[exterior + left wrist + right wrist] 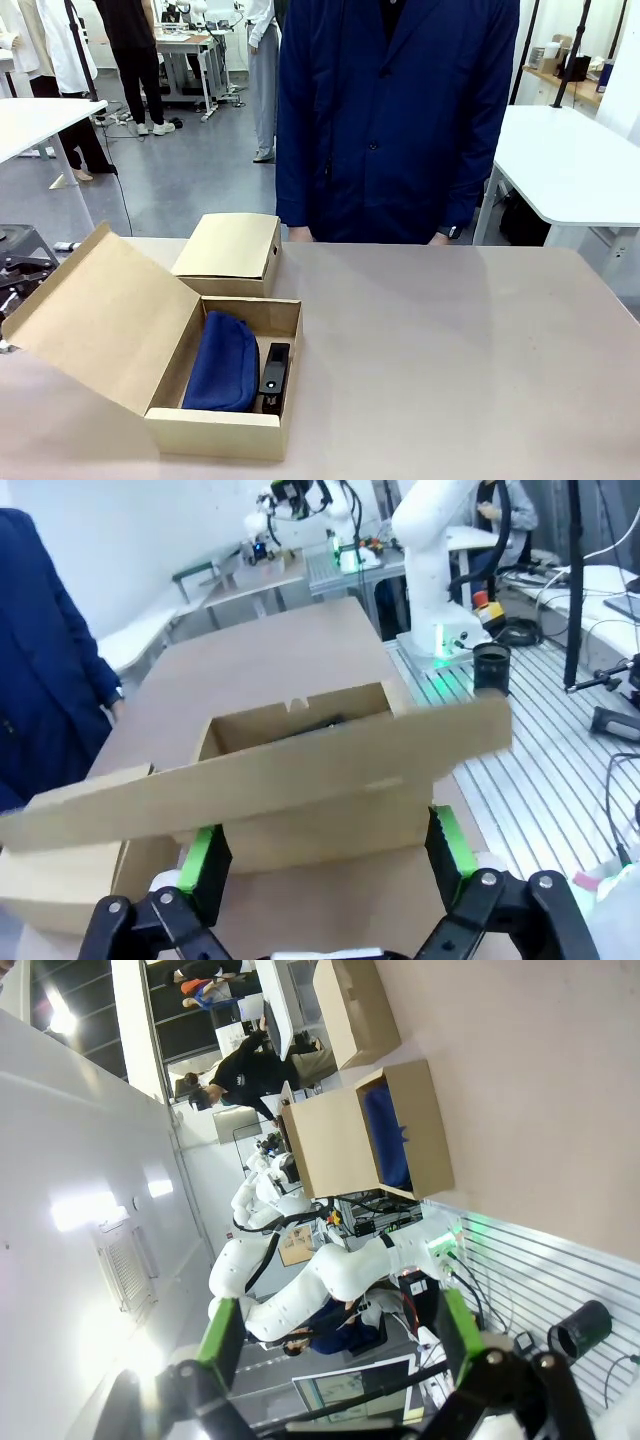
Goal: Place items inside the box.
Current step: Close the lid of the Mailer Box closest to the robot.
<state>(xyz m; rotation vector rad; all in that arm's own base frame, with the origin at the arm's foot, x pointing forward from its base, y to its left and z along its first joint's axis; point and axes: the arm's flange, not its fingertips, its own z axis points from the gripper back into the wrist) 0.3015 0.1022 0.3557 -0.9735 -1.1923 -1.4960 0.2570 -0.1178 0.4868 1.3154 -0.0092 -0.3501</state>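
An open cardboard box [222, 432] sits at the table's front left, its lid [95, 320] leaning back to the left. Inside lie the navy blue pouch [222, 362] and, to its right, a black stapler [274, 368]. The other stapler, the yellow knife and the marker are out of view. My left gripper [325, 855] is open, hanging behind the lid [270, 770] of the box. My right gripper [340, 1335] is open and off the table, with the box [420, 1130] and the pouch [385, 1135] far ahead.
A second, closed cardboard box [230, 252] stands just behind the open one. A person in a dark blue coat [395, 120] stands at the table's far edge. The bare tabletop [460, 350] stretches to the right.
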